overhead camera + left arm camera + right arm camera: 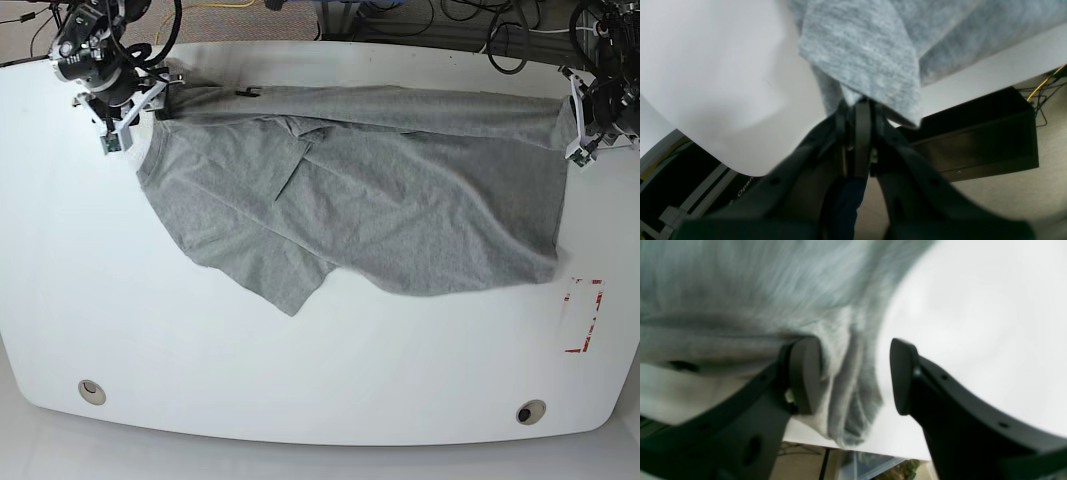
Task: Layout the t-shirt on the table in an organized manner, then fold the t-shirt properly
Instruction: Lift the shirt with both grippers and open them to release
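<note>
The t-shirt (370, 190) fills the upper middle of the base view, edge to edge between the right gripper (150, 100) at upper left and the left gripper (575, 125) at upper right. Below it the table (300, 380) lies bare across the lower half, broken only by two grommet holes (92, 390) and a red-and-white tape mark (582, 315) at lower right.

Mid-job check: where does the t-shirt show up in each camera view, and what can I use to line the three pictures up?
Left wrist: the t-shirt fills the upper middle, a corner pinched in the left gripper.
Right wrist: it covers the upper left, a bunched fold hanging between the fingers of the open right gripper.
Base: it lies spread across the upper middle, between both arms.
Shared landmark: the white table edge beside the cloth.
</note>
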You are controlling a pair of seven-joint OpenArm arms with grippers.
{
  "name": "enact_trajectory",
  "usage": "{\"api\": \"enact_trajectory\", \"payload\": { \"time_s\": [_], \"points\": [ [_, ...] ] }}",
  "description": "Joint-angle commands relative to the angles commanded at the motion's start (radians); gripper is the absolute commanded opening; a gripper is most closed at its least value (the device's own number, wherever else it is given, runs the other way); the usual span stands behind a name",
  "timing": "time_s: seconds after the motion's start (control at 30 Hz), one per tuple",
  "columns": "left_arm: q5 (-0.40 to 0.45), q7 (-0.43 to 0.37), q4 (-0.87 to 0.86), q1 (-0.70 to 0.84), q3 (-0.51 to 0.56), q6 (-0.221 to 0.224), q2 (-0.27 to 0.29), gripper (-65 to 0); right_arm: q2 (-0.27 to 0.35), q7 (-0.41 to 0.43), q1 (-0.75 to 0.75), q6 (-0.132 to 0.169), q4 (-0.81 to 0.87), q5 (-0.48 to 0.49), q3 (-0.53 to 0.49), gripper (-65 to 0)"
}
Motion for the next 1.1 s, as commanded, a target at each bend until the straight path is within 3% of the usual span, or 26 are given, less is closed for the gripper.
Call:
{"api": "enact_trajectory", "payload": {
  "time_s": [0.23, 0.37, 0.53, 0.77, 0.9, 1.1],
  "points": [
    [-0.002, 0.000, 0.000, 0.002, 0.000, 0.000, -0.002, -63.3, 0.005, -0.114, 0.060, 0.000, -0.020, 0.006, 0.000, -33.1],
    [-0.002, 0.000, 0.000, 0.002, 0.000, 0.000, 0.000, -63.3, 0.000, -0.120, 0.055, 0.000, -0.020, 0.006, -0.003, -33.1],
    [0.000, 0.000, 0.000, 0.005, -0.017, 0.000, 0.000, -62.2, -0.006, -0.120, 0.034, 0.000, -0.021, 0.089, -0.002, -33.1],
    [-0.002, 0.000, 0.000, 0.005, -0.054, 0.000, 0.000, -48.9, -0.021, -0.117, 0.051, 0.000, -0.026, 0.157, -0.014, -33.5],
    [-0.002, 0.000, 0.000, 0.000, -0.069, 0.000, 0.000, -38.7, -0.026, -0.115, 0.094, 0.000, -0.026, 0.097, -0.038, -33.6],
    [-0.005, 0.000, 0.002, -0.003, -0.155, 0.000, 0.002, -30.1, -0.028, -0.115, 0.160, 0.000, -0.026, 0.035, -0.040, -33.6]
  ]
}}
